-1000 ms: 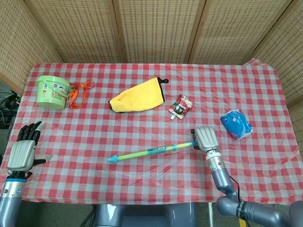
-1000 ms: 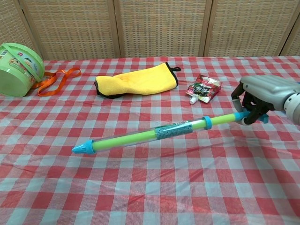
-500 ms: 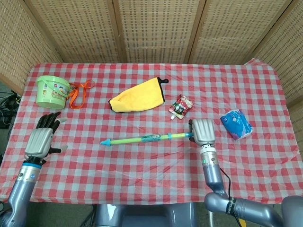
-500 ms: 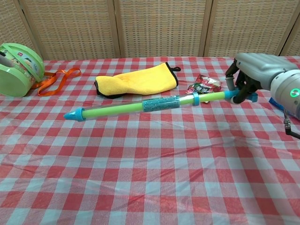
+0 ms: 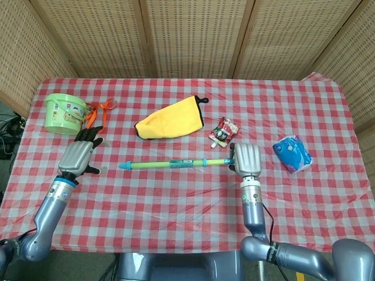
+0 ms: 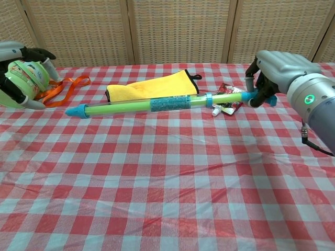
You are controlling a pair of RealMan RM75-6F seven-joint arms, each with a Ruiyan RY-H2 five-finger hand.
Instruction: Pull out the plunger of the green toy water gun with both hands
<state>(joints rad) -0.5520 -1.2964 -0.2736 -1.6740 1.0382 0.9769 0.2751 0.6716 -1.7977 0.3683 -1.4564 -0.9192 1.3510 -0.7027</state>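
So the green toy water gun (image 5: 176,163) is up off the tabletop (image 5: 176,205), long axis running left-right, right hand (image 5: 246,159) gripping the plunger end while the open, empty left hand (image 5: 78,157) sits just off its blue nozzle tip.

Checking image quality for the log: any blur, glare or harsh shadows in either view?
Head view: even, soft light, no glare, green toy water gun sharp. Chest view: also evenly lit; left hand at the frame edge and right hand close to the lens look large, slightly soft; faint shadows on the table.
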